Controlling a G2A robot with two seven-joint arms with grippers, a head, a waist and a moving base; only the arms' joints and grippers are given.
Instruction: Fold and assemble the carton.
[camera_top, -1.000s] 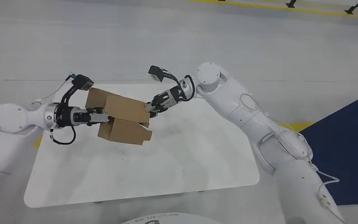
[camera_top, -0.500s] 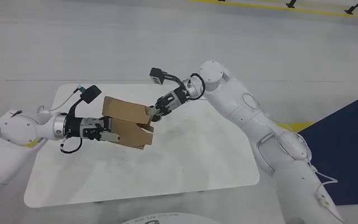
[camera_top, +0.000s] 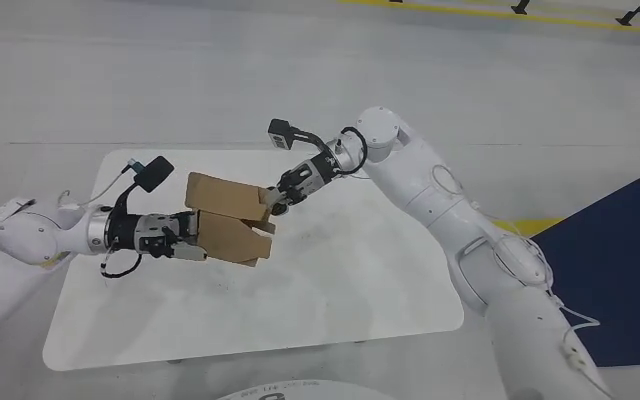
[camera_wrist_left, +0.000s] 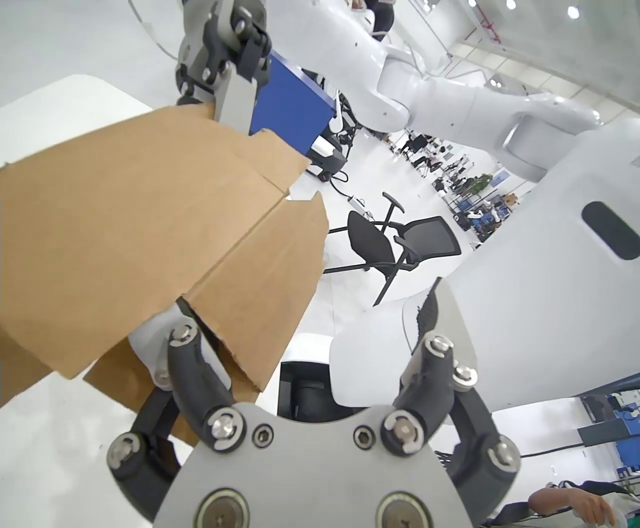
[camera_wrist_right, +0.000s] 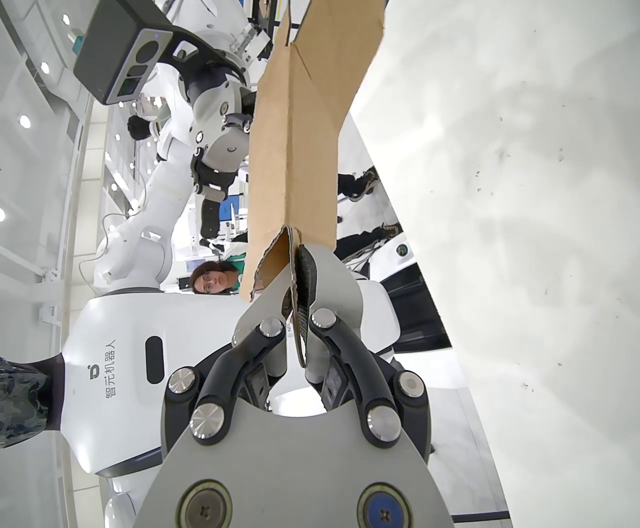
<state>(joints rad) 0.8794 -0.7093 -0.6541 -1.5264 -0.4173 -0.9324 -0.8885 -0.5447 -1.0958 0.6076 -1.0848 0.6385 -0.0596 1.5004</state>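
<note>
A brown cardboard carton (camera_top: 228, 215), partly folded with its flaps loose, hangs above the white table (camera_top: 350, 290). My right gripper (camera_top: 272, 198) is shut on the carton's right edge; in the right wrist view the cardboard (camera_wrist_right: 295, 150) runs away from the closed gripper (camera_wrist_right: 297, 295). My left gripper (camera_top: 192, 243) sits at the carton's left end, open. In the left wrist view one finger (camera_wrist_left: 192, 355) lies under a carton flap (camera_wrist_left: 260, 290) and the other finger (camera_wrist_left: 440, 330) stands well apart. The right gripper (camera_wrist_left: 232, 100) shows at the carton's far edge.
The table's front and right parts (camera_top: 300, 310) are bare. A black office chair (camera_wrist_left: 400, 240) and a blue cabinet (camera_wrist_left: 290, 110) stand on the floor beyond the table. A dark blue mat (camera_top: 600, 250) lies to the right.
My left arm has come down and to the right along the carton's left end. The carton has shifted slightly right with the right gripper still holding it.
</note>
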